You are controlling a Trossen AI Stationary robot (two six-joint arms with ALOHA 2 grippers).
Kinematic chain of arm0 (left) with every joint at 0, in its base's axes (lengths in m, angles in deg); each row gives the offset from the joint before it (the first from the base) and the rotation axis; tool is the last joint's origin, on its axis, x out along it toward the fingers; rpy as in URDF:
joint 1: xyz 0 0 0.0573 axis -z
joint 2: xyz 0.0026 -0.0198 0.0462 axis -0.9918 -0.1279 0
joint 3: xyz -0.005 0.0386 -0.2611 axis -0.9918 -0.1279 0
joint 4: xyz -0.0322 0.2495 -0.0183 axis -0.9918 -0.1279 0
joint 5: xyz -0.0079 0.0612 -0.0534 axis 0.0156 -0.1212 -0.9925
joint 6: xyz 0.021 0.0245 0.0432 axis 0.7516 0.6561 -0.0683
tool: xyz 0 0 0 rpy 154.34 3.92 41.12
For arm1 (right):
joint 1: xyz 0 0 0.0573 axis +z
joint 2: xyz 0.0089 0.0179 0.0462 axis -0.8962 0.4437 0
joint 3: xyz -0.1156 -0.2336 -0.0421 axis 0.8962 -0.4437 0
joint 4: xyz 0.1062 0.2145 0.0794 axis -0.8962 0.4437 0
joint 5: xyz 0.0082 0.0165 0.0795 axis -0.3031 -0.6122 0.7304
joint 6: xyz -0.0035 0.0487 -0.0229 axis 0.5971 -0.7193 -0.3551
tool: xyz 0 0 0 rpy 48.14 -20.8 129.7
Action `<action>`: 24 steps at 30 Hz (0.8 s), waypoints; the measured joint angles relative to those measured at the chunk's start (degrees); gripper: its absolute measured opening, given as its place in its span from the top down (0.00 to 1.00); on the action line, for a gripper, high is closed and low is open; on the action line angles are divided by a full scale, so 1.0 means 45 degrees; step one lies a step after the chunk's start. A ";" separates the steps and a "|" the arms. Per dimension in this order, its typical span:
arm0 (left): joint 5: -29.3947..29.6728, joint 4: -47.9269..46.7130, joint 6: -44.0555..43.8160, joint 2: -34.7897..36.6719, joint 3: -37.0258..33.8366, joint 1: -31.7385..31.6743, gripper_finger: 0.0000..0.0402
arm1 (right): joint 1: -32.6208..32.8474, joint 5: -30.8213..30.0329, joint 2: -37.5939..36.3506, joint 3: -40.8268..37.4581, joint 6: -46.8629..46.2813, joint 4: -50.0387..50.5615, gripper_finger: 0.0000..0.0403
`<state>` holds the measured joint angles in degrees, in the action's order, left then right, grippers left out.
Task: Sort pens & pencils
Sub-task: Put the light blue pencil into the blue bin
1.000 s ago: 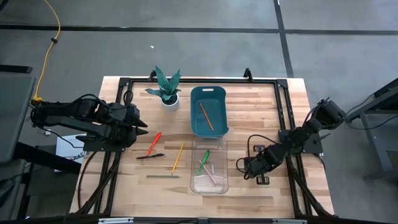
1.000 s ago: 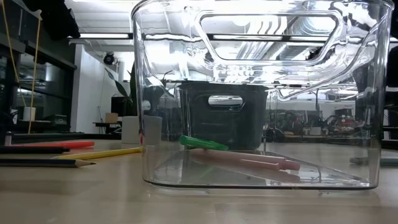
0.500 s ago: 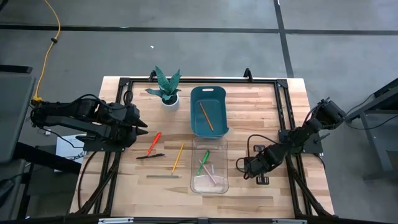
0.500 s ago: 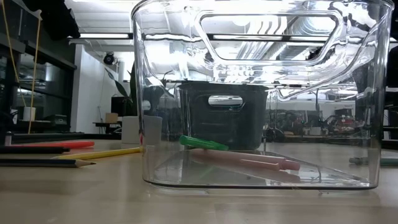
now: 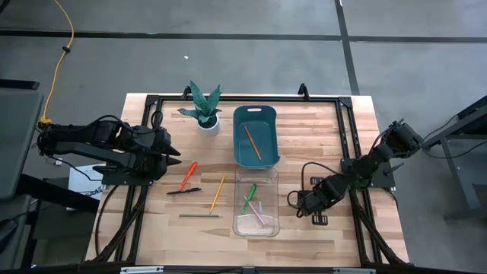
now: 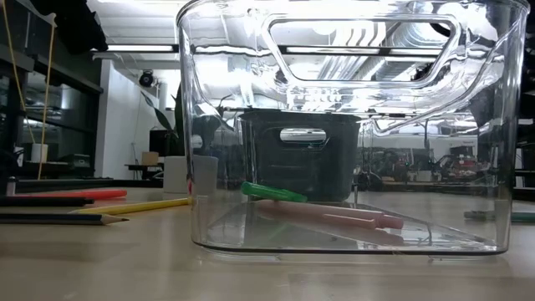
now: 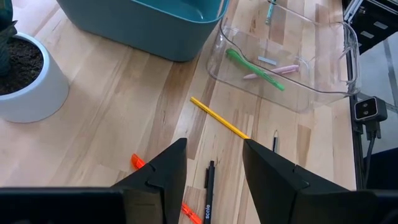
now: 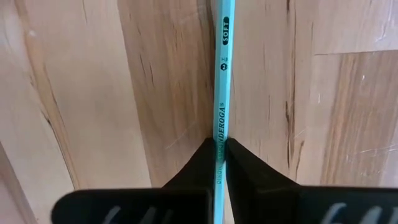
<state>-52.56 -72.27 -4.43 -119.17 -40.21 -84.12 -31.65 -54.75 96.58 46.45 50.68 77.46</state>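
Note:
My right gripper (image 5: 294, 201) is down at the table, right of the clear bin (image 5: 256, 225), shut on a teal pencil (image 8: 221, 93) that also shows low in the low view (image 6: 501, 216). My left gripper (image 7: 214, 168) hovers open at the table's left, above the red pen (image 5: 188, 175). Beside the red pen, a black pen (image 5: 184, 191), a yellow pencil (image 5: 218, 192) and a grey-brown pencil (image 5: 199, 216) lie flat on the wood. A green pen (image 6: 274, 193) and a pink pen (image 6: 334, 217) lie in the clear bin. An orange pencil (image 5: 252, 142) lies in the teal bin (image 5: 255, 114). My right gripper pinches the teal pencil's shaft between its two fingers, at the printed lettering (image 8: 219, 134). The fingers come from above, pointing down, one on each side of the shaft. The pencil lies level just over the wood; whether it is lifted clear I cannot tell.
A potted plant (image 5: 204, 110) stands at the far left of the teal bin. A dark metal frame (image 5: 344, 137) runs round the table's edges. Bare wood lies between the clear bin and the right arm, and along the near edge.
My right gripper has edged slightly toward the clear bin, and has just closed on the teal pencil. The left arm, the pens and the other pencils have stayed put.

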 joint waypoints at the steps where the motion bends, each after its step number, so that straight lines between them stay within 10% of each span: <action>1: 0.0000 0.0003 0.0036 0.0000 0.0000 -0.0001 0.64 | -0.0004 -0.0023 0.0014 0.0055 0.0000 -0.0015 0.99; 24: -0.0306 -0.0073 0.0354 0.0005 -0.0002 -0.0001 0.64 | 0.0441 -0.0850 -0.1929 0.1284 -0.1984 0.2772 0.99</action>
<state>-53.94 -72.59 -2.83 -119.15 -40.22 -84.13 -29.67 -58.58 87.90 52.22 41.76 89.94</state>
